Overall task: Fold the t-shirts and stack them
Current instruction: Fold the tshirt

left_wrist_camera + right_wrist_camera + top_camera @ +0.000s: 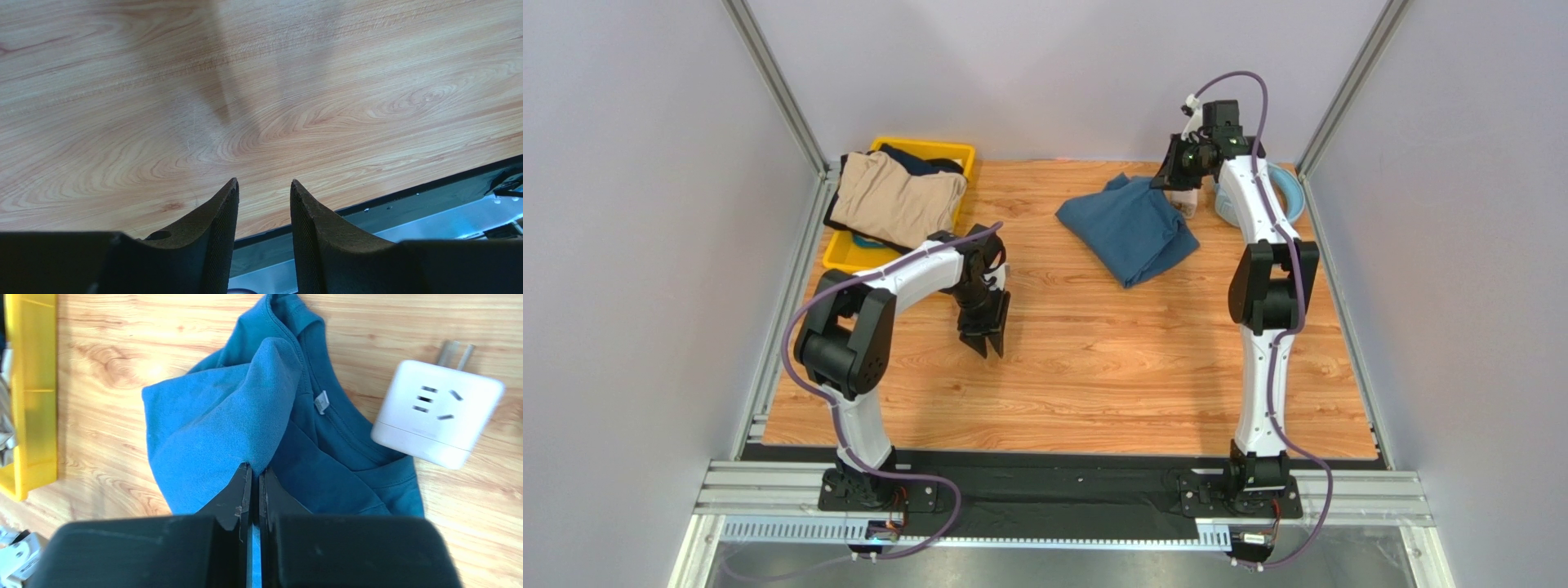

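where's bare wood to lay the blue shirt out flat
Most room: near half of the table, from the left gripper across to the right arm. A narrower strip between the yellow bin and the teal shirt. Crowded: far right, where the right gripper pinches the shirt beside the white adapter.
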### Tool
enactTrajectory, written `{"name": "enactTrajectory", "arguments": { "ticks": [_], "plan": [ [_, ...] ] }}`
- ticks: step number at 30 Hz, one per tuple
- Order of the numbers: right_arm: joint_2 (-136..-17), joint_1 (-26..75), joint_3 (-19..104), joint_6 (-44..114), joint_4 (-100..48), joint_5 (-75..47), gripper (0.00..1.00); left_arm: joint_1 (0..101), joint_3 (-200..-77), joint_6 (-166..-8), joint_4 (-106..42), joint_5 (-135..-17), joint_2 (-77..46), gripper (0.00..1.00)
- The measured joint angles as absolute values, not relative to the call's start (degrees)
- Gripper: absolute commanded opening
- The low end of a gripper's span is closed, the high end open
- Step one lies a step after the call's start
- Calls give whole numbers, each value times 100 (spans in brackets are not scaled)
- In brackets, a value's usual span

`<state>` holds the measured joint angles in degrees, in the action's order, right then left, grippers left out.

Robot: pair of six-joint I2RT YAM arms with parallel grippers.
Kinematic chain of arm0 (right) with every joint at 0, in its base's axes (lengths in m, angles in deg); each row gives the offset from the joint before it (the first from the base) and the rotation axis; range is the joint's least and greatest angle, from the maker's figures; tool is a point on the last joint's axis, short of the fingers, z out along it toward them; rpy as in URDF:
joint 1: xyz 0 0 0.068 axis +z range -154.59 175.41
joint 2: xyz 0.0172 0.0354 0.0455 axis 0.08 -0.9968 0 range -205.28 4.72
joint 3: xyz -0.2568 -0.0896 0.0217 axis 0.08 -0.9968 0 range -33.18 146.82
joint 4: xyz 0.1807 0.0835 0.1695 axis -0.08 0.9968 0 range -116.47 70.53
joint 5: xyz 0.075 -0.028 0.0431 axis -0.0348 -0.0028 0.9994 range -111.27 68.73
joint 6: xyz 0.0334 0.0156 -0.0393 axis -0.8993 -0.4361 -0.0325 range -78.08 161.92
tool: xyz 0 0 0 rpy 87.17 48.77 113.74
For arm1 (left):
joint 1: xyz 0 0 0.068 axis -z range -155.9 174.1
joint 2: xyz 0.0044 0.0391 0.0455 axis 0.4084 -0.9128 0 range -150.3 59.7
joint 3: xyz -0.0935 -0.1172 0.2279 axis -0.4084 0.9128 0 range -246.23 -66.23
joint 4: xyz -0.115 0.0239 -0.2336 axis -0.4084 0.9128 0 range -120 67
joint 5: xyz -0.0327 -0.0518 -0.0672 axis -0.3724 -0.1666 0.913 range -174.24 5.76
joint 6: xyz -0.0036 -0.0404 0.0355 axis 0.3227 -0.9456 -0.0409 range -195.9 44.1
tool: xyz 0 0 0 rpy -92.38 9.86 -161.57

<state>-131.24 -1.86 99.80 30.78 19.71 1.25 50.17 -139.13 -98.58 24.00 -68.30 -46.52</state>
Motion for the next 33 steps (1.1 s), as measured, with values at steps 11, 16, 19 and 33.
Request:
{"name": "enactTrajectory", "arguments": {
  "ticks": [11, 16, 19, 33],
  "plan": [
    [-13236, -372, 9948, 2960, 2010, -96, 38, 5034, -13913, -9871, 2406, -6830, -4652, 43],
    [-13242, -403, 9878, 2973, 2220, -428, 38, 5034, -14046, -9871, 2470, -6830, -4652, 43],
    [-13209, -403, 9655, 2978, 2277, -469, 38, 5034, -14199, -9869, 2478, -6830, -4652, 43],
    [-12680, -88, 9473, 2761, 2111, 534, 38, 5032, -15585, -9900, 2470, -6980, -4901, 43]
  ]
}}
